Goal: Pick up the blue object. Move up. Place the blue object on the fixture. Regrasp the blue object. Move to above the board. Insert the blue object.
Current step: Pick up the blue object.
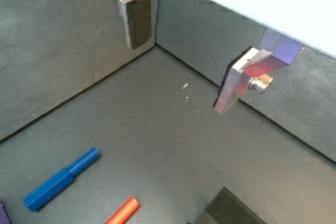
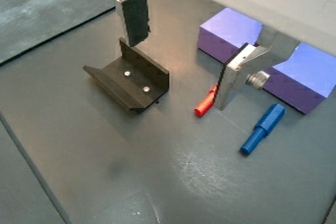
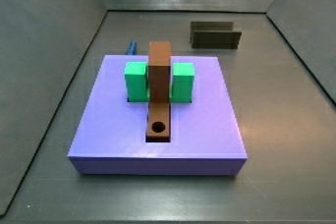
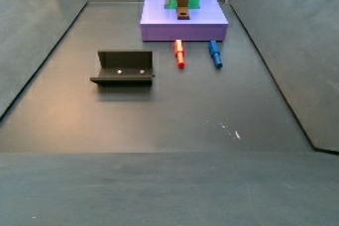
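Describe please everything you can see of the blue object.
The blue object is a short, thin, bright blue peg, seemingly plastic, with one thicker and one narrower section. It lies flat on the dark floor beside the board, next to a red peg, apart from it. Nothing grips it: the gripper hangs open above the floor, its fingers empty.

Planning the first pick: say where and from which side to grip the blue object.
Grip the blue object around its middle, coming straight down from above. It lies flat on the floor beside the red rod, apart from it, in front of the board, so both long sides are free. The gripper hangs open above the floor, holding nothing.
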